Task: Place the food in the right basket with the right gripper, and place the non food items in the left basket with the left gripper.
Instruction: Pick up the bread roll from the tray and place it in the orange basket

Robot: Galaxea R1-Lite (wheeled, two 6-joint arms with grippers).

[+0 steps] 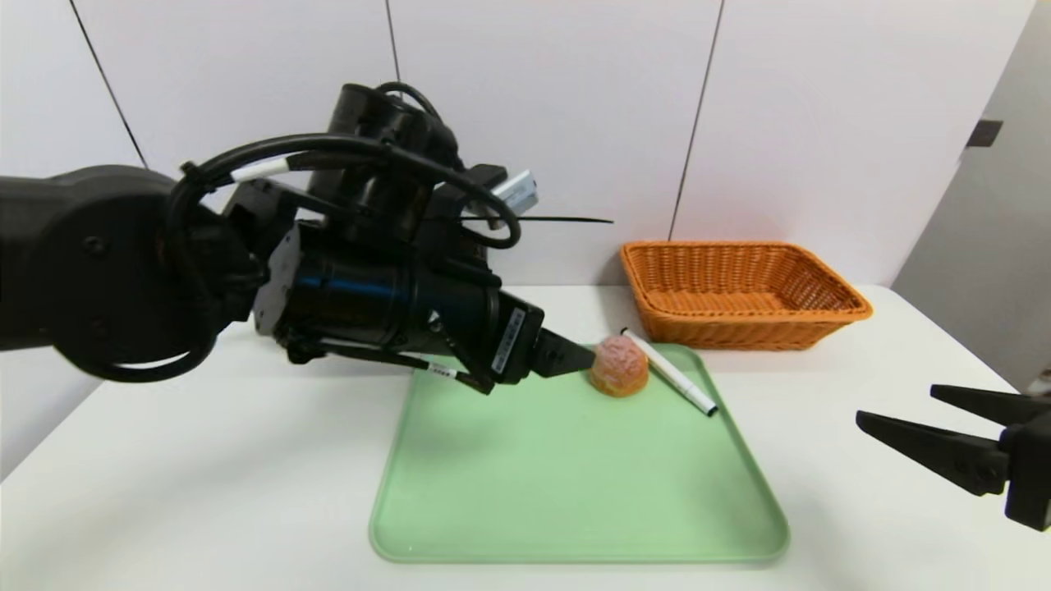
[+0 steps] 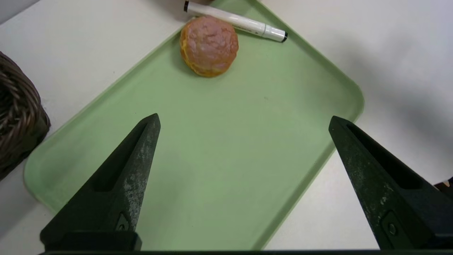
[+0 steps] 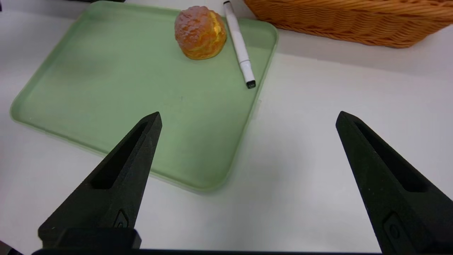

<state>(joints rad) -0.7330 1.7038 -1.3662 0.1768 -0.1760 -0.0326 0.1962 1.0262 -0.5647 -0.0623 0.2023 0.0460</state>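
Pinkish-tan crackled bun point(image 1: 619, 366) beside white marker point(image 1: 672, 373)

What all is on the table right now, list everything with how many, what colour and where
bun: one, pinkish-tan, far part of the tray, right beside the marker
marker: one, white with black tip, far right corner of the tray, far end poking over the rim
tray: one, light green, middle of the table
orange basket: one, orange wicker, far right of the table behind the tray, nothing seen inside
brown basket: one, dark brown wicker, off the tray's left side, only an edge shows in the left wrist view
table: one, white
left gripper: one, black, open, over the tray
right gripper: one, black, open, right of the tray over bare table
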